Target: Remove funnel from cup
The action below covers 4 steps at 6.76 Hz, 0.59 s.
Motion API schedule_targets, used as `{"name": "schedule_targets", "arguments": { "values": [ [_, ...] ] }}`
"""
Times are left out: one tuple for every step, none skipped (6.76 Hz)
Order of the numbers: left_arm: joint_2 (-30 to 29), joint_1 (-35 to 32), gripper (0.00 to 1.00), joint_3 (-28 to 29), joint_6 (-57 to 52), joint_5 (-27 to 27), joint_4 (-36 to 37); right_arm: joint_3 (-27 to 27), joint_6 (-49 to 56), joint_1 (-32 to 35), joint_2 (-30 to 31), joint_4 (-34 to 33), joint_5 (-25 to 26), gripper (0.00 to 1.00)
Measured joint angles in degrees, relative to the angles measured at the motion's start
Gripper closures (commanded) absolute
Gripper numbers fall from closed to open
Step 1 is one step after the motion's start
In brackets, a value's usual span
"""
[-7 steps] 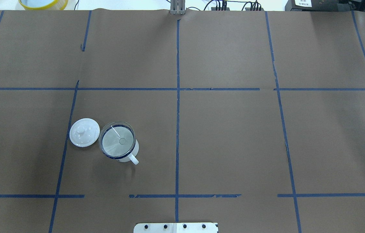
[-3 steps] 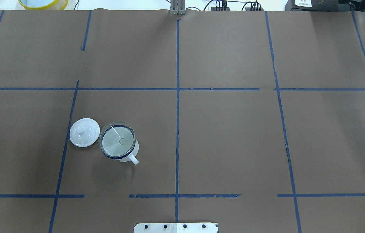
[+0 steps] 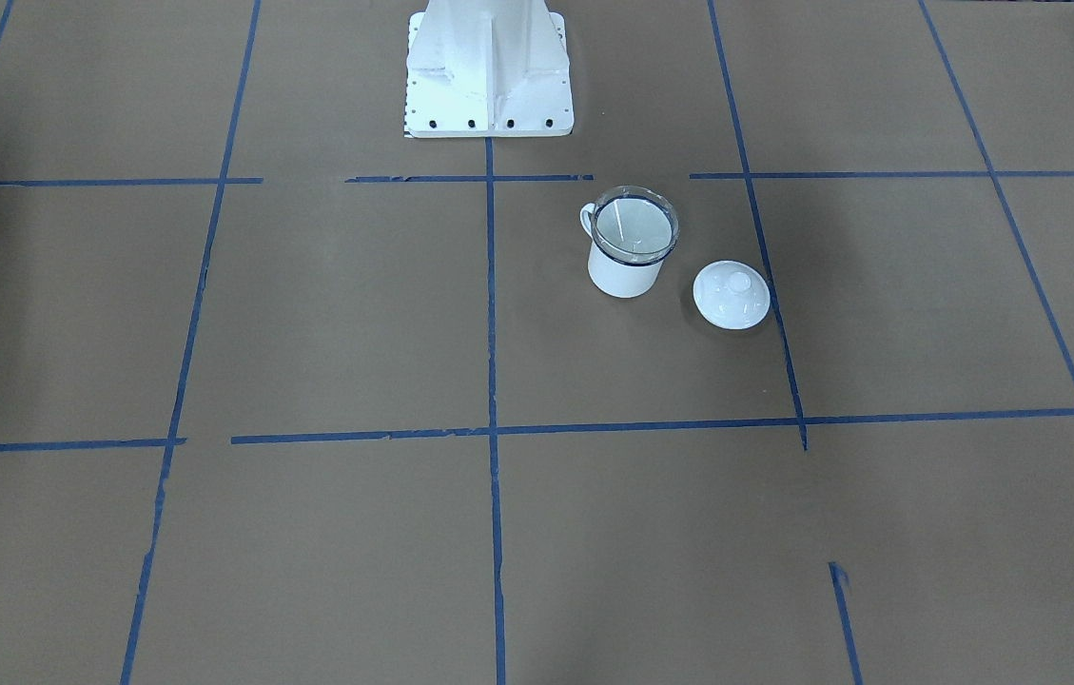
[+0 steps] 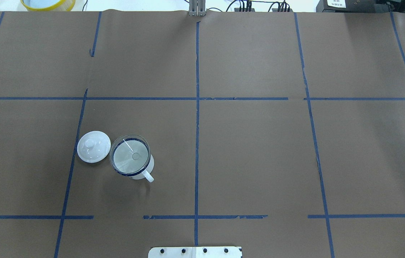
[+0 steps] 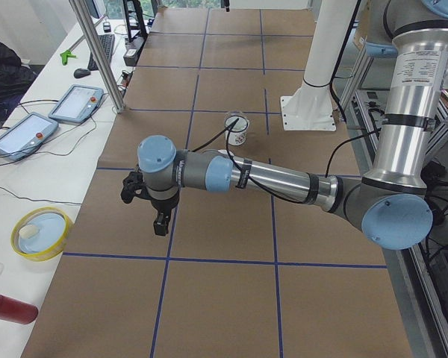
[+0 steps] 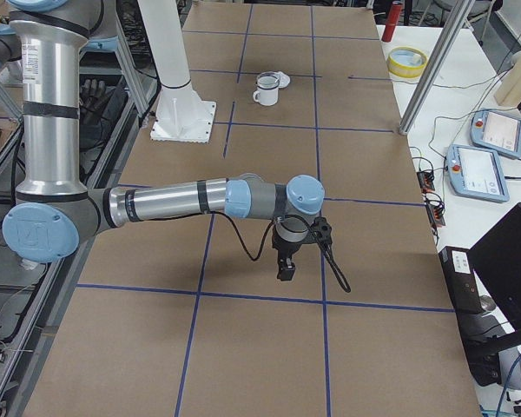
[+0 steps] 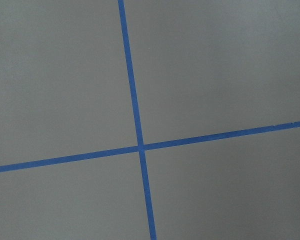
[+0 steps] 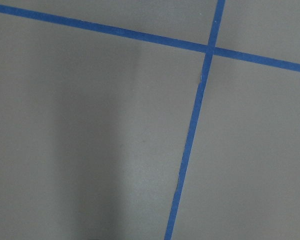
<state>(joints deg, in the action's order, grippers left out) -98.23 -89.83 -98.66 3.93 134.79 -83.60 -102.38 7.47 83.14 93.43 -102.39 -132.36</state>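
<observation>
The cup (image 4: 144,169), a white mug with a dark blue rim and a loop handle, stands on the brown paper at the table's left middle; it also shows in the front-facing view (image 3: 622,276). The clear funnel (image 4: 130,156) sits in its mouth, also seen from the front (image 3: 635,228). My left gripper (image 5: 158,224) hangs over the table's far-left end, far from the cup. My right gripper (image 6: 285,269) hangs over the far-right end. I cannot tell whether either is open or shut. Both wrist views show only paper and blue tape.
A round white lid with a knob (image 4: 93,147) lies flat just left of the cup, nearly touching it. The robot's white base (image 3: 487,67) stands at the table's near middle. A yellow bowl (image 4: 48,3) sits beyond the far-left edge.
</observation>
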Motion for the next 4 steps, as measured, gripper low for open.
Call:
{"name": "schedule_targets", "arguments": {
  "values": [
    [-1.0, 2.4, 0.0, -5.6, 7.4, -1.4, 2.7, 0.0, 0.0, 0.0, 0.0, 0.0, 0.0, 0.0],
    [-1.4, 6.9, 0.0, -11.3, 15.9, -2.0, 4.0, 0.0, 0.0, 0.0, 0.0, 0.0, 0.0, 0.0],
    [-2.5, 12.5, 0.0, -16.4, 25.7, -2.3, 4.5, 0.0, 0.0, 0.0, 0.0, 0.0, 0.0, 0.0],
    [-5.1, 18.1, 0.0, -19.6, 35.1, -2.6, 4.6, 0.0, 0.0, 0.0, 0.0, 0.0, 0.0, 0.0]
  ]
}}
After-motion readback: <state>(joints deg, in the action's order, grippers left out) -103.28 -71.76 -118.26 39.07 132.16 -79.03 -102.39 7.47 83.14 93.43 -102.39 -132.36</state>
